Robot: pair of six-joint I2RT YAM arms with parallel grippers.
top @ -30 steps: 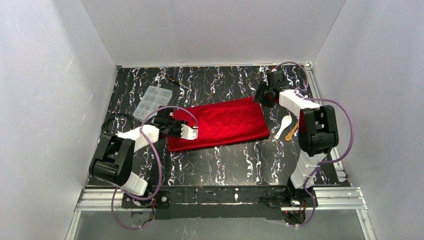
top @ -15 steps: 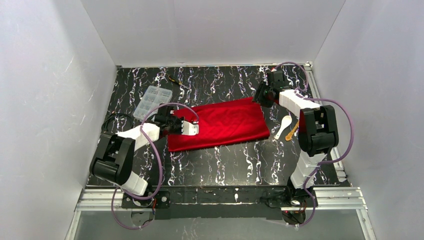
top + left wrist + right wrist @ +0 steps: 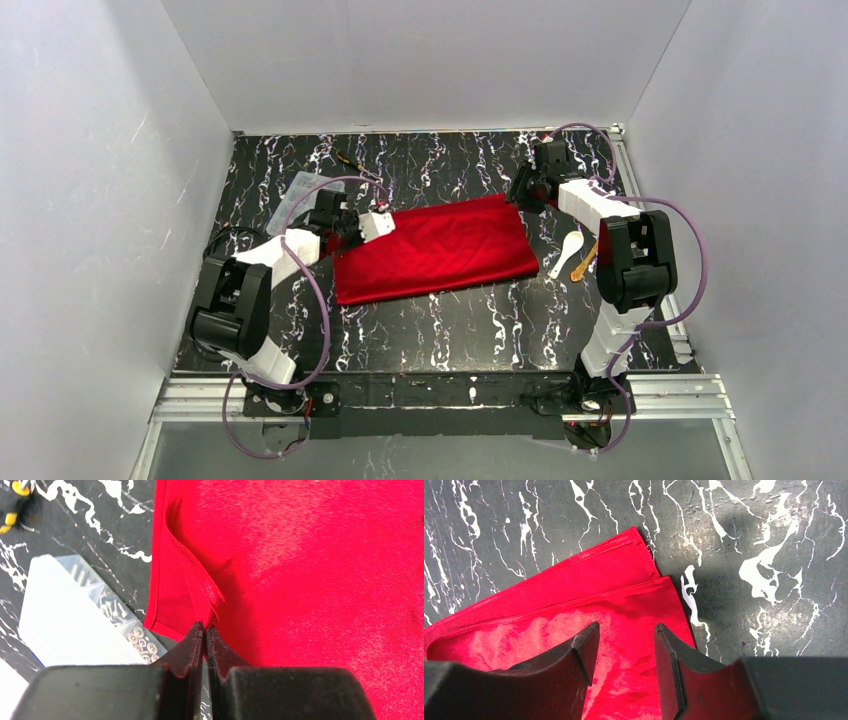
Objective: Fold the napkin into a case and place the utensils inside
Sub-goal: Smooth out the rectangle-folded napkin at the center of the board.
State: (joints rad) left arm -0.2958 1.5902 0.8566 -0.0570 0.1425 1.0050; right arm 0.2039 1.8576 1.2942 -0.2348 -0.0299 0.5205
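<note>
Left gripper point(image 3: 205, 630), pinching napkin point(image 3: 310, 580), moved back beside box point(image 3: 65, 625) of small hardware point(image 3: 139, 641).

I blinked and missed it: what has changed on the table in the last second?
The left gripper moved along the napkin's left end toward the far side, and is now shut on a pinch of cloth there. The right gripper, open over the napkin's far right corner, the white spoon and the yellow-gold utensil stayed put.

No writing, label, brand or number is legible in any view: none on the bright red creased cloth napkin point(image 3: 435, 250), none on the clear plastic compartment box point(image 3: 65, 615) (sharp in the left wrist view).
</note>
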